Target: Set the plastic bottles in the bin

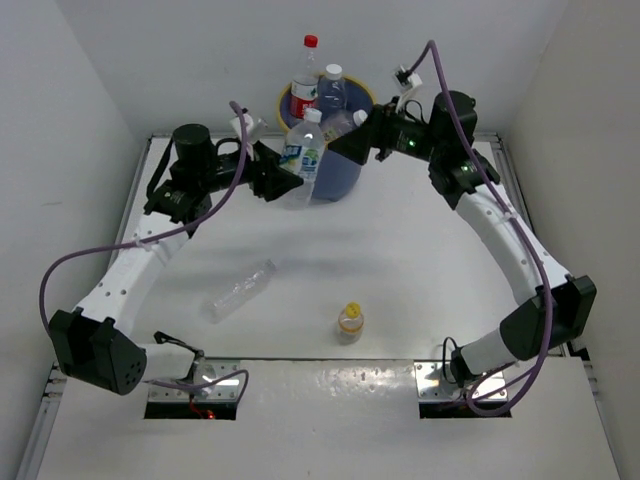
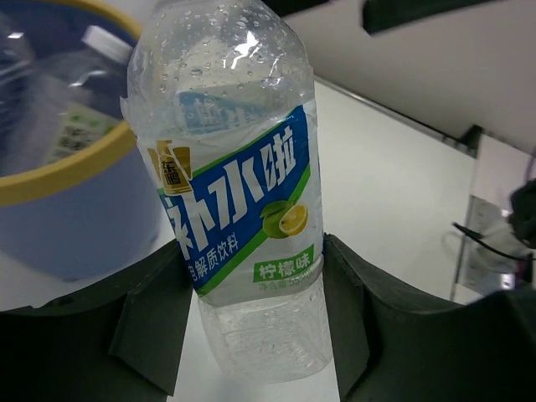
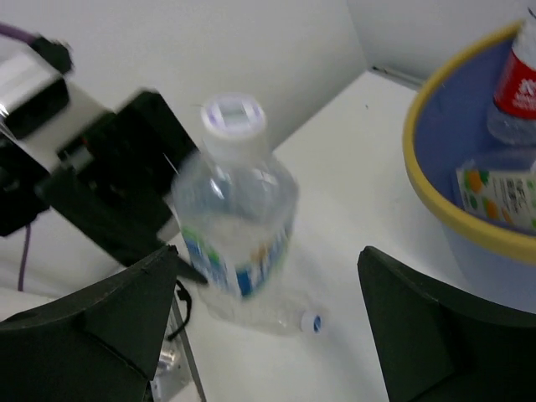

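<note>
top view: left gripper (image 1: 296, 180) is clamped on the lower body of the labelled bottle (image 1: 305, 150). the bottle is roughly upright, just outside the near-left wall of the bin (image 1: 342, 172), not over the rim. right gripper (image 1: 364, 138) sits at the bin's right rim. the bin holds a red-capped bottle (image 1: 306, 75) and at least two more. a clear bottle (image 1: 240, 290) lies on the table (image 1: 420, 260). a yellow-capped bottle (image 1: 350, 320) stands near it, both well apart from the bin.

left wrist: fingers (image 2: 146, 327) press both sides of the labelled bottle just below its blue-green label. the yellow rim is beside it, up-left.

right wrist: jaws wide apart, nothing between them. labelled bottle ahead, left of the middle, bin at right.

step looks like a handover. hold the bottle until the right gripper closes on its top, then open the left. letting go before that would likely drop it outside. the grip is low, so the bottle may tip; go smooth. the right arm crowds the rim, so watch for a clash.
</note>
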Robot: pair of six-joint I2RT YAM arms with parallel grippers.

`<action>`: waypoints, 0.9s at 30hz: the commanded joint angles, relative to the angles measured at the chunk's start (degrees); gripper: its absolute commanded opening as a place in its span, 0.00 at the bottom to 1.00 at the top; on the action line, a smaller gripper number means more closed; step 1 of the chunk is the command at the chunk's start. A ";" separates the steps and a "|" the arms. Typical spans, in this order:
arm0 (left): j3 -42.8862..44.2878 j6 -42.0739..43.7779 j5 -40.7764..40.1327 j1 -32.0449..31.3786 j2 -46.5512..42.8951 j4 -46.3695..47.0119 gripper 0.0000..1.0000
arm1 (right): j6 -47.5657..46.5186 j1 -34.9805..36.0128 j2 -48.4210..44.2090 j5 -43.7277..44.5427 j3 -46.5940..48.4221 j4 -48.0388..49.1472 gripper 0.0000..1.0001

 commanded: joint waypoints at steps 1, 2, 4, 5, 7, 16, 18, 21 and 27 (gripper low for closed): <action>0.70 -4.15 4.68 -2.79 0.49 3.29 0.17 | 2.63 2.00 1.95 1.50 6.68 3.67 0.86; 0.70 -4.15 4.68 -3.32 0.49 3.29 0.17 | 3.15 2.96 3.00 1.41 8.43 3.59 0.86; 1.23 -4.15 4.68 -4.11 -0.04 3.29 0.17 | 2.80 3.93 3.80 1.50 9.06 3.32 0.86; 1.23 -4.15 4.68 -4.64 -0.04 3.29 0.17 | 2.11 4.28 4.32 1.76 9.24 3.23 0.86; 1.76 -4.15 4.68 -4.64 -0.56 3.29 0.17 | 2.10 5.42 5.12 2.02 9.50 2.88 0.86; 2.28 -4.15 4.17 -5.78 -0.57 3.29 0.33 | 2.98 6.04 5.91 2.20 9.68 4.11 0.18; 2.28 -4.84 2.06 -5.78 -0.57 3.29 0.73 | 2.63 6.04 5.82 2.98 10.03 3.94 0.06; 2.90 -4.85 -4.97 -4.65 -1.09 1.45 1.00 | 0.60 4.64 6.61 6.67 12.93 2.70 0.00; 5.27 -2.84 -14.92 2.65 -2.41 0.83 1.00 | -0.18 -3.87 11.43 17.74 22.24 7.44 0.00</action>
